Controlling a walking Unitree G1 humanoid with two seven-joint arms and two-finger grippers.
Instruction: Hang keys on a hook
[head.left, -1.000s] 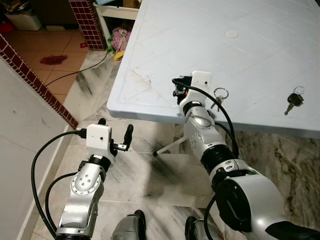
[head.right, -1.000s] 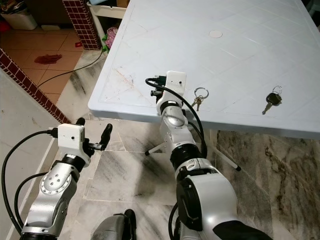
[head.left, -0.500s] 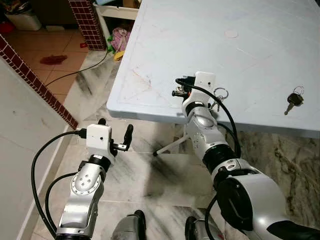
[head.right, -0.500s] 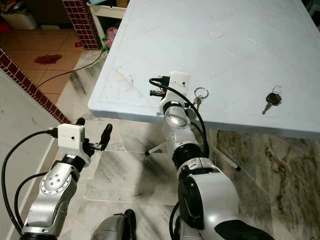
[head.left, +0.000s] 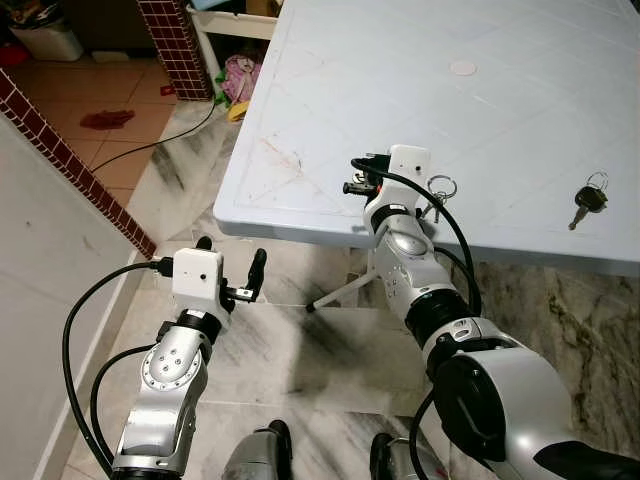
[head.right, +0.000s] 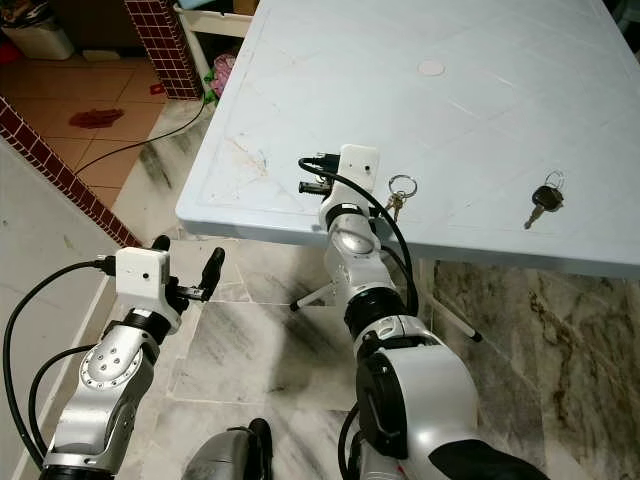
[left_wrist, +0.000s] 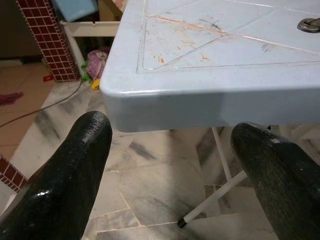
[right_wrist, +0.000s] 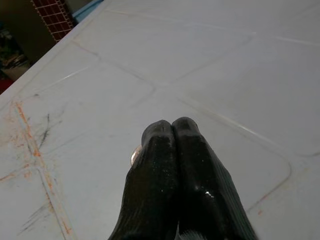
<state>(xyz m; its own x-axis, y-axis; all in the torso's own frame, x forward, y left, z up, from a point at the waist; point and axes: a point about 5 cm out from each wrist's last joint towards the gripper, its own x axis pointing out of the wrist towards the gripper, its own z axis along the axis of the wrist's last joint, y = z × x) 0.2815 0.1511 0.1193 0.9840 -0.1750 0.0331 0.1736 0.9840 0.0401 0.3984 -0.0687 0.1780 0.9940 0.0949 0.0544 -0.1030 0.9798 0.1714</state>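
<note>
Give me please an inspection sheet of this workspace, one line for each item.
Surface: pale blue plastic table, scratched and stained near its left edge.
Job's things: ringed keys beside the right wrist; black-headed keys further right; hook: on the table by the right gripper's fingers.
Clutter: small white disc on the table.
Grippers: right gripper shut, over the table; left gripper open, beside the table edge.
Cables: black cables on both wrists; a cord on the floor.
Surroundings: marble floor, red brick wall.

Head stereo pair looking down, wrist cameras close, sharing table (head.left: 330, 110)
</note>
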